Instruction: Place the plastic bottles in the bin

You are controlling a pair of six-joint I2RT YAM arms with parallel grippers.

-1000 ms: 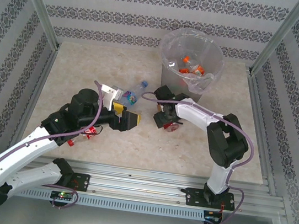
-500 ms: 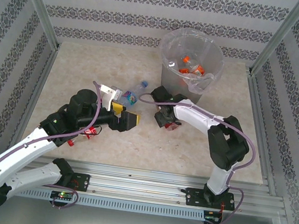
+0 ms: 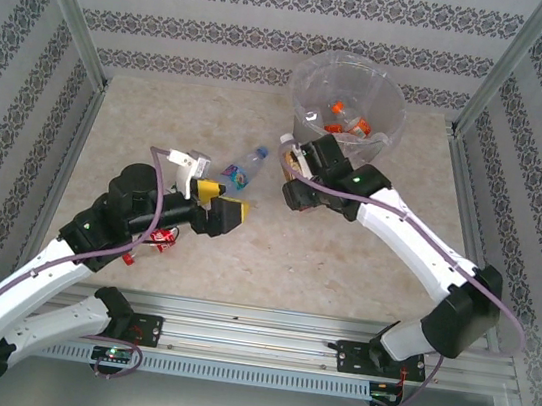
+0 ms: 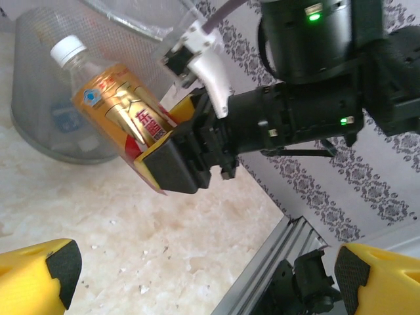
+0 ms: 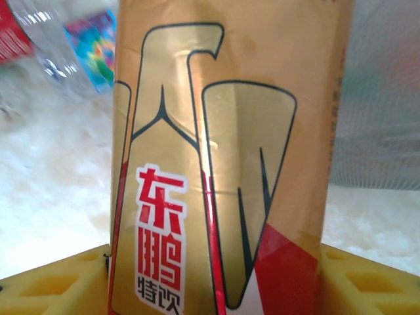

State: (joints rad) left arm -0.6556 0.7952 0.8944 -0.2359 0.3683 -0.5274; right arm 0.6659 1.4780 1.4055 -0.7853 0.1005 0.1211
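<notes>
I'm working over a pale, marbled worktop (image 3: 272, 264), boxed in by walls (image 3: 274, 37) papered in grey patterned stripes. Bare metal frame posts (image 3: 69, 3) stand at the far corners. The bin (image 3: 299, 81) stands at the far right, and several orange-capped bottles (image 3: 348, 123) lie inside it.

From above, the right gripper (image 3: 298, 174) is clenched on a gold-labelled bottle (image 3: 287, 145) just beside the bin's near-left wall, though the arm hides most of the label there. The left wrist view gives me more: the bottle is lifted clear of the worktop, pinched around its lower body, with the white cap and shoulder sticking out free. The right wrist view adds the label itself, gold with red characters, standing between the two yellow fingers (image 5: 52, 282).

The held bottle's long axis is tilted — cap raised and pointing far-left, base down toward the near right.

The left gripper (image 3: 224, 212) is released, jaws spread wide, near the middle of the worktop. Just beyond it a blue-labelled bottle (image 3: 244, 166) lies on its side, its long axis running near-left to far-right with the cap toward the bin.
</notes>
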